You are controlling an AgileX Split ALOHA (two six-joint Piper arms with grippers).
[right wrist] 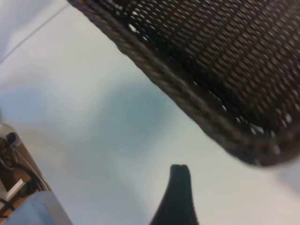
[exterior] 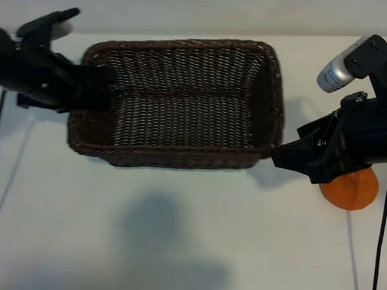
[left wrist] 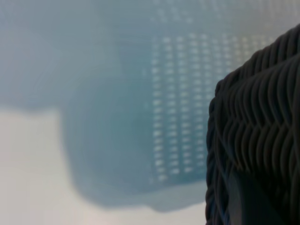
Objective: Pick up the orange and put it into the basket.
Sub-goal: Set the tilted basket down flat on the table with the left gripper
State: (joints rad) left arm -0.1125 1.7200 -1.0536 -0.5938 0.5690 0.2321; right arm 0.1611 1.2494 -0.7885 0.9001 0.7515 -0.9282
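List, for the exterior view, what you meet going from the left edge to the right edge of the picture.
Left gripper at the basket's left wall → basket → right gripper by the basket's right corner → orange, on the table partly under the right arm.

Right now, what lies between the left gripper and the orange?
In the exterior view, the basket fills that stretch: the left gripper is at its left wall, and the orange lies on the table beyond its right end, partly under the right gripper.
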